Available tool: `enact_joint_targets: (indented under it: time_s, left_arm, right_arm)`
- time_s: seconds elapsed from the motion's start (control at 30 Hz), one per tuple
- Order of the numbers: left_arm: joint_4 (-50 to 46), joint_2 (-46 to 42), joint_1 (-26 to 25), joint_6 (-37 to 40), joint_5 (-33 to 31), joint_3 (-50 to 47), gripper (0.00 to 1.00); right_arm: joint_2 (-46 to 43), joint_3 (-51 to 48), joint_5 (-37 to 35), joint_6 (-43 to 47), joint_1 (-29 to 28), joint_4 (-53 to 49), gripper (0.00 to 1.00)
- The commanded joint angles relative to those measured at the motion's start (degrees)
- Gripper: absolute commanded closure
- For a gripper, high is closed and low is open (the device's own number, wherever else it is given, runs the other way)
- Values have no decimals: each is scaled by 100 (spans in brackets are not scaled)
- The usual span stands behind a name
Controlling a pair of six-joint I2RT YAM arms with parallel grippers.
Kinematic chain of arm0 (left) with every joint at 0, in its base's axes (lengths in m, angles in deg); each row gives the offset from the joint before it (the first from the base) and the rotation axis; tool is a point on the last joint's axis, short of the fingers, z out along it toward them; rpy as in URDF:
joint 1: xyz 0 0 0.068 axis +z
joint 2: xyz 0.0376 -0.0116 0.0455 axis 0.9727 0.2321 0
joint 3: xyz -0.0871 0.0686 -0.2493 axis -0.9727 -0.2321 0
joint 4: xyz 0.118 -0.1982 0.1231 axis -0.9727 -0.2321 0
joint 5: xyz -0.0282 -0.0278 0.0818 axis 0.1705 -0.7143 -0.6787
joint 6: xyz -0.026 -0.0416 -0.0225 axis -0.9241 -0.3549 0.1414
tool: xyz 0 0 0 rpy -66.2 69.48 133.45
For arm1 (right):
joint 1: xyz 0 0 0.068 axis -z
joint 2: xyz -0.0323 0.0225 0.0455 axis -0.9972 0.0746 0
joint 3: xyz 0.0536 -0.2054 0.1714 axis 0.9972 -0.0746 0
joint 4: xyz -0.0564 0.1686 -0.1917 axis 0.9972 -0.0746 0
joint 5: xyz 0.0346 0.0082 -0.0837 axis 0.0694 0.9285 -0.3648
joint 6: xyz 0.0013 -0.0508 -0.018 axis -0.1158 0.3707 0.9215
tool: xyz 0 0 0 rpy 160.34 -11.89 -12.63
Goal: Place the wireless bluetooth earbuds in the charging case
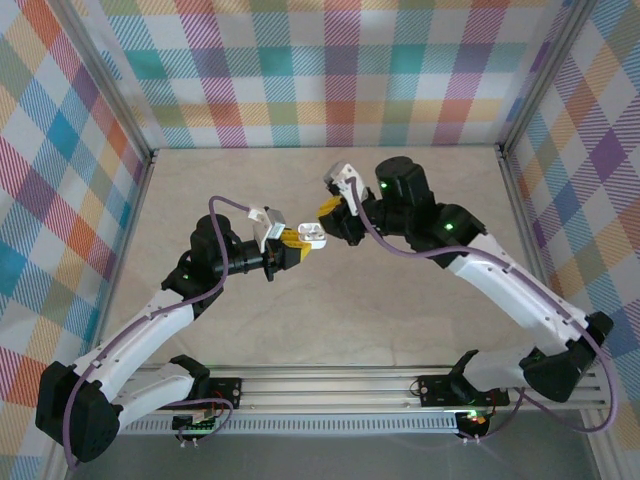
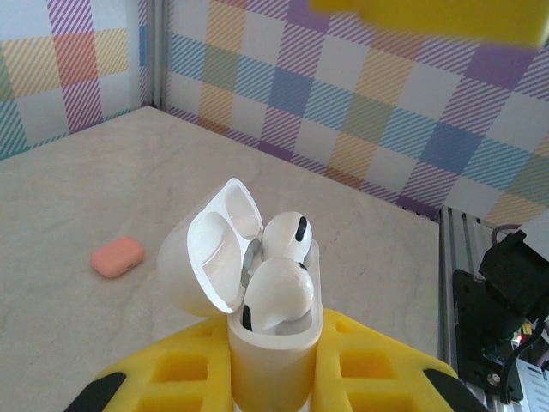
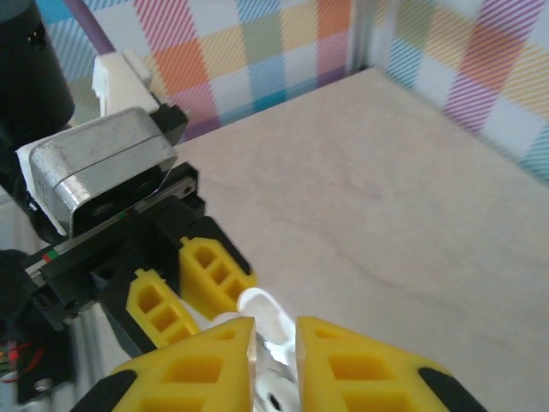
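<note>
Left hand (image 1: 291, 245) clamped on white charging case (image 2: 273, 356), lid open; two white earbuds (image 2: 279, 292) sit in it, we judge nearly home; right hand (image 3: 274, 339) close over it, grip we cannot tell; lid left to close; pink case (image 2: 118, 257) lies well apart.

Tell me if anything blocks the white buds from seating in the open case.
Nothing visible does. The lid is swung back, and both white buds already sit in the wells of the case, heads sticking up. The right pincer hangs above them, apart.
</note>
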Motion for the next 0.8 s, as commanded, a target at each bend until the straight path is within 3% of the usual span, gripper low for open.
enact_joint_targets:
  time_s: [0.0, 0.77]
  left_arm:
    - [140, -121, -43, 84, 151, 81, 100]
    - [92, -216, -43, 174, 13, 45, 100]
  right_arm:
    - [143, 20, 682, -432, -25, 62, 81]
    - [435, -222, 1018, -483, -25, -29, 83]
